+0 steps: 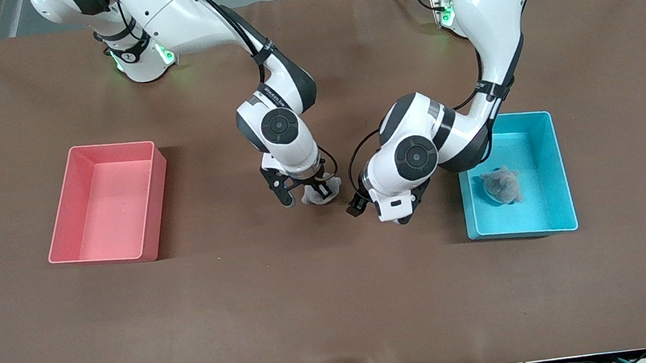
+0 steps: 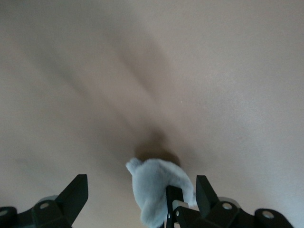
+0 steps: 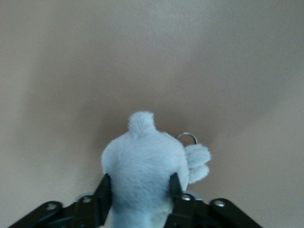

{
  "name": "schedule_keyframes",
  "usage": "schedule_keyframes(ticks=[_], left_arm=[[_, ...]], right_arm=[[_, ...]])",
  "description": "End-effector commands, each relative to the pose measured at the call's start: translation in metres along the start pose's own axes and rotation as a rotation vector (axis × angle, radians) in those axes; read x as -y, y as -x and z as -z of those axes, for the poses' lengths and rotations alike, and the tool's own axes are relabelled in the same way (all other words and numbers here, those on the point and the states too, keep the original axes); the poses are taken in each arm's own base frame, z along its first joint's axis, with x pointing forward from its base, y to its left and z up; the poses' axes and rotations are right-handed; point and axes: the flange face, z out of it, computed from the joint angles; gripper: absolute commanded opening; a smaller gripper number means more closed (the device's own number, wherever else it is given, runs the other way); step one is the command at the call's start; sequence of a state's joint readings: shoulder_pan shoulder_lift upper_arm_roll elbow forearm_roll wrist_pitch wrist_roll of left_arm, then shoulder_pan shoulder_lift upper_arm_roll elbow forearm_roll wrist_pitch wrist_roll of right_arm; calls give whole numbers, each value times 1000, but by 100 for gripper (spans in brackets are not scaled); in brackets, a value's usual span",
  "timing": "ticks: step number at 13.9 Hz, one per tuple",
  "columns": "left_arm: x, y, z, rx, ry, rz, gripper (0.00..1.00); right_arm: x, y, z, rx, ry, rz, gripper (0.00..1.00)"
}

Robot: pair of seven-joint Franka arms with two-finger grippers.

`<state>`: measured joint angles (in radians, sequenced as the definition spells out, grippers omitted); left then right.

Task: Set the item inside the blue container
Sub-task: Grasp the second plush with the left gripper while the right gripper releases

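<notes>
Blue container (image 1: 521, 114) sits toward my left arm's end of the table, approx 3 o'clock from table (image 1: 313, 306) centre on the front cam. It has one grey plush (image 1: 502, 185) lying in it, in the half nearer the cam. The item to move, a pale grey plush toy (image 1: 317, 193), is near table centre at about 9 o'clock from the container, well apart from it, w/ a small metal ring (image 3: 187, 137) at its side. My right gripper (image 1: 306, 193) is down around the toy, which looks to be resting on the table. Can't tell if I'm squeezing it or letting go. My left gripper (image 1: 380, 213) hangs over bare table just beside the toy at its 3 o'clock, between toy and container, wide open and holding nothing. My guess is this is a hand-off at centre. To do it well:
- Don't bring both grippers onto the toy at once.
- Centre the left gripper on the body, since the toy sits off toward one jaw in the left wrist view.
- Grab the fat middle, not the ear or ring.
- Lift clear of the container wall.
- Drop into the free half at 12 o'clock of the plush already inside.

Count: 2 plush toys, 1 blue container, 1 pink bin (image 1: 109, 146) at 9 o'clock toward my right arm's end, 2 grippers.
</notes>
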<state>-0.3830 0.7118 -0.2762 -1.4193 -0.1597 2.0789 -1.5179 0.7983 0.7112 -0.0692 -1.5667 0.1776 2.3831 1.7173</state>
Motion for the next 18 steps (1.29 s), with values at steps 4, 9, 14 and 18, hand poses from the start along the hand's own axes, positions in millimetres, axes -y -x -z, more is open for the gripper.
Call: schedule_keyframes(ticks=[4, 9, 14, 18], left_arm=[[-1, 13, -24, 30, 63, 122, 100], [-8, 49, -64, 35, 132, 142, 100], [-5, 63, -107, 9, 139, 98, 90], [0, 57, -124, -63, 117, 34, 33]], right_arm=[[18, -64, 58, -12, 76, 67, 100], [0, -158, 126, 37, 217, 269, 100], [-22, -233, 128, 39, 262, 360, 67], [-34, -277, 120, 63, 272, 399, 23]])
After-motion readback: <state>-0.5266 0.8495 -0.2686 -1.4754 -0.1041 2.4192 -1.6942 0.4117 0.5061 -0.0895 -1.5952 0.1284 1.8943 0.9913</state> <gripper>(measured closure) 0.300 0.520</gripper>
